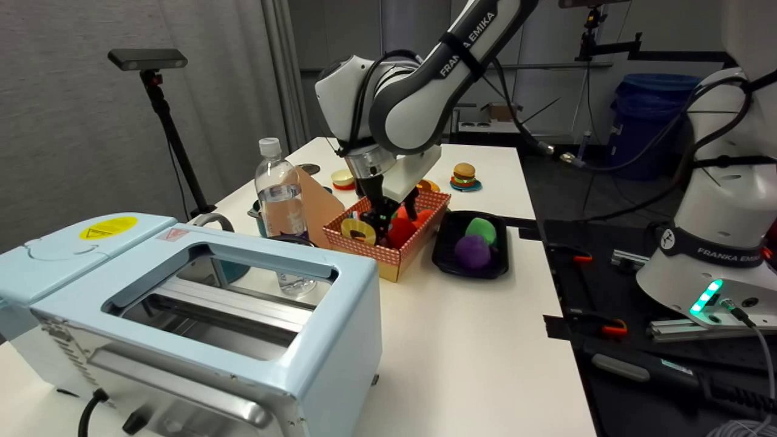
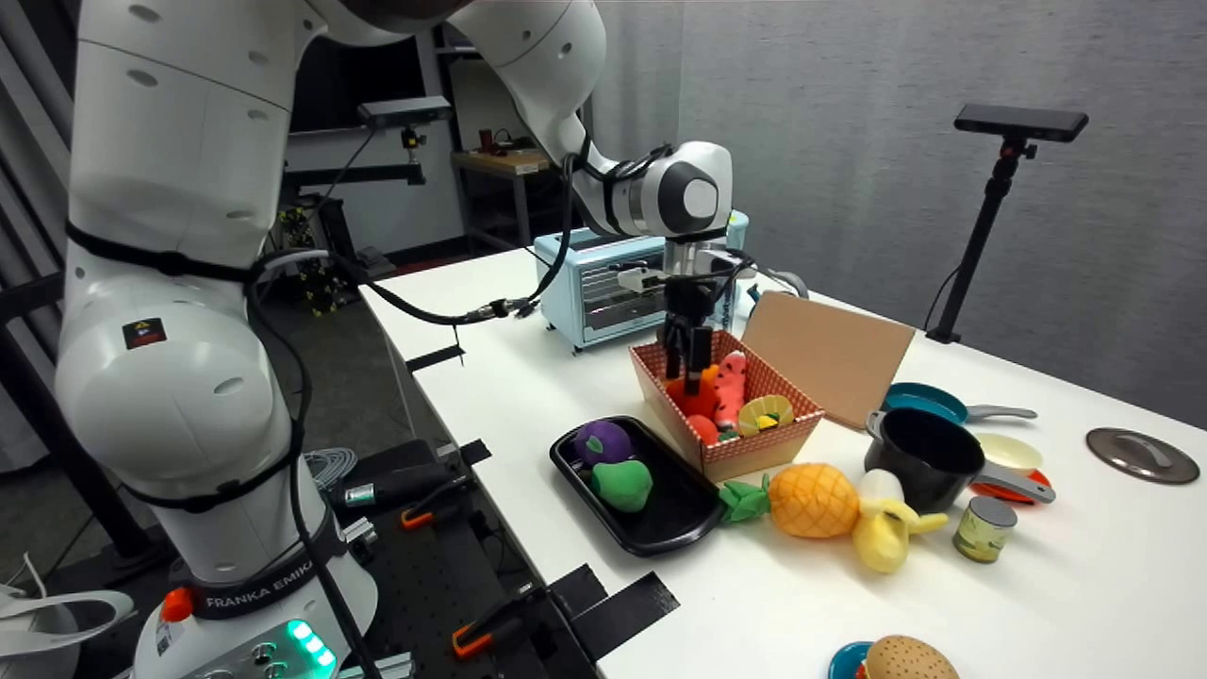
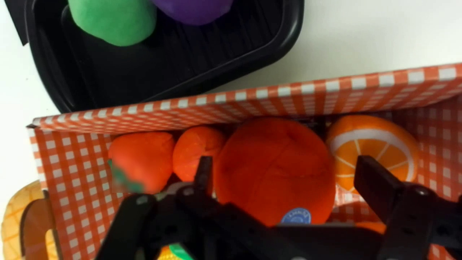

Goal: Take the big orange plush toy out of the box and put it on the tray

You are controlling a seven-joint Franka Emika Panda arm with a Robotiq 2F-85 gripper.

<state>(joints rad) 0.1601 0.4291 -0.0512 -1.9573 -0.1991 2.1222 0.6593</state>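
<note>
The big orange plush toy [image 3: 278, 173] is a round red-orange lump in the box [image 3: 252, 97], which has red-and-white checked walls. My gripper [image 3: 284, 164] is open over the toy. In the wrist view, the left finger is close to its left edge and a gap shows at the right finger. In both exterior views, the gripper [image 1: 396, 217] [image 2: 688, 370] points down into the box [image 1: 388, 267] [image 2: 768, 451] and partly hides the toy [image 2: 695, 404]. The black tray [image 3: 173, 68] lies beside the box and holds a green and a purple plush toy. It shows in both exterior views [image 1: 448, 233] [image 2: 674, 505].
An orange-slice toy [image 3: 375, 144], a small orange toy [image 3: 195, 151] and a strawberry toy [image 3: 144, 155] crowd the box. A water bottle [image 1: 282, 206], a blue toaster oven [image 1: 340, 340] and a cardboard flap [image 2: 820, 354] stand near it. A pineapple toy [image 2: 816, 500] lies beside the tray.
</note>
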